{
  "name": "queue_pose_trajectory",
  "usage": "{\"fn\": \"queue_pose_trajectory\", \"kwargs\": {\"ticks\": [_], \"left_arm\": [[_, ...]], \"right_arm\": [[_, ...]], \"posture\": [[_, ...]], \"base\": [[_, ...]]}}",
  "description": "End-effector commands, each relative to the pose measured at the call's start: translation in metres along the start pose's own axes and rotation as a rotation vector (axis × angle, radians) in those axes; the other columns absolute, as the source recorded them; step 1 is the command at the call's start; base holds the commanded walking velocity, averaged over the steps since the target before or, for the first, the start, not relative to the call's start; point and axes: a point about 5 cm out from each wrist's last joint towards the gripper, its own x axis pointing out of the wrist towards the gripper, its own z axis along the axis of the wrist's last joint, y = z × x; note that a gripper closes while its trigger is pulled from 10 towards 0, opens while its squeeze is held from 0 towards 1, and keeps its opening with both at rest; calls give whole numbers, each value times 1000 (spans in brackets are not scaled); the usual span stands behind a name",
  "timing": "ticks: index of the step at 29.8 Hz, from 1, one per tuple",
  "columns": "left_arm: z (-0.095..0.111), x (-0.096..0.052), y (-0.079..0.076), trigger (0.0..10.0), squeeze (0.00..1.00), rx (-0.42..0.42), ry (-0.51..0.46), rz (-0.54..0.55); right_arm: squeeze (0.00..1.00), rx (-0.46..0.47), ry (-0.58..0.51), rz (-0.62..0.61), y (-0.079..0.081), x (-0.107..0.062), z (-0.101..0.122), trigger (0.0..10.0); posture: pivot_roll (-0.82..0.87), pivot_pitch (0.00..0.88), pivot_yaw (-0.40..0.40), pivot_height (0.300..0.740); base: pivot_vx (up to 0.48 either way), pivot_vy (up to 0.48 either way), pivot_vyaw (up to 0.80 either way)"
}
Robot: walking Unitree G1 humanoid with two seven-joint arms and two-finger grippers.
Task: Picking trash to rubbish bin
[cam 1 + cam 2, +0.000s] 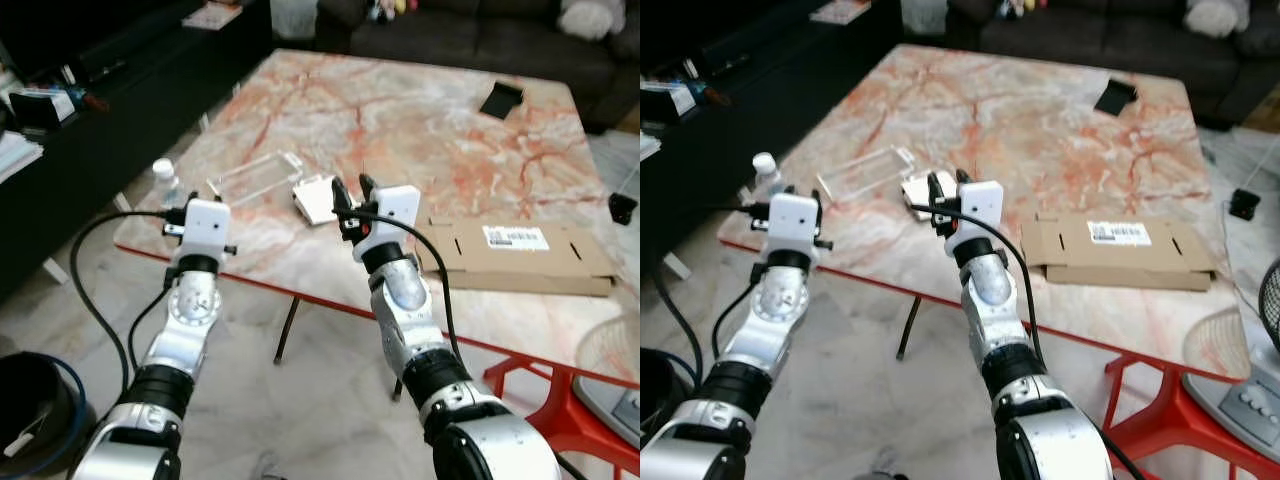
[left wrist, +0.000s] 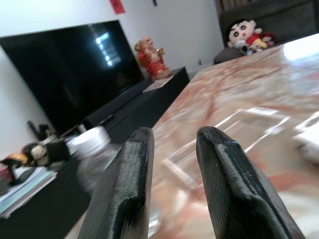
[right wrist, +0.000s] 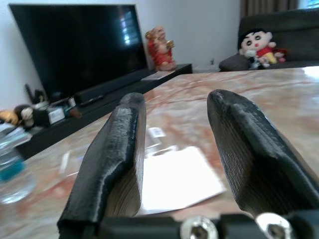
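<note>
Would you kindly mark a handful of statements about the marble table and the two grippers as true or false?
1. The right gripper has open jaws and points at the white paper on the marble table. True.
2. The left gripper is clamped on the plastic bottle. False: its jaws are open and empty; the bottle stands free at the table's corner.
3. A flattened cardboard box lies near the table's front edge, to the right of the right gripper. True.
4. The clear plastic tray sits on top of the cardboard box. False: it lies on the marble, beside the white paper.
5. A black bin stands on the floor at the robot's left. True.
</note>
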Motion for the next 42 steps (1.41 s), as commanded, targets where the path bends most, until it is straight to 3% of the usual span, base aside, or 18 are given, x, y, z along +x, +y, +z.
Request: {"fn": "queue_pose_trajectory", "kwargs": {"ticks": [1,25,42], "left_arm": [[6,1,-7,10000,0,-17,-21,-23],[7,1,-11,10000,0,-27,-18,-43],[8,0,-14,10000,0,-35,-20,-59]], "right_arm": [[0,18,-1,-21,-5,-1,0,10000],[0,62,12,-38,-8,-1,-1,10000],[0,45,5,-35,-8,-1,-1,10000]], "posture": [[117,75,-8,740],[120,102,-5,740],[121,103,-2,740]], "base": [[364,0,0],[365,0,-89],[318,0,0]]}}
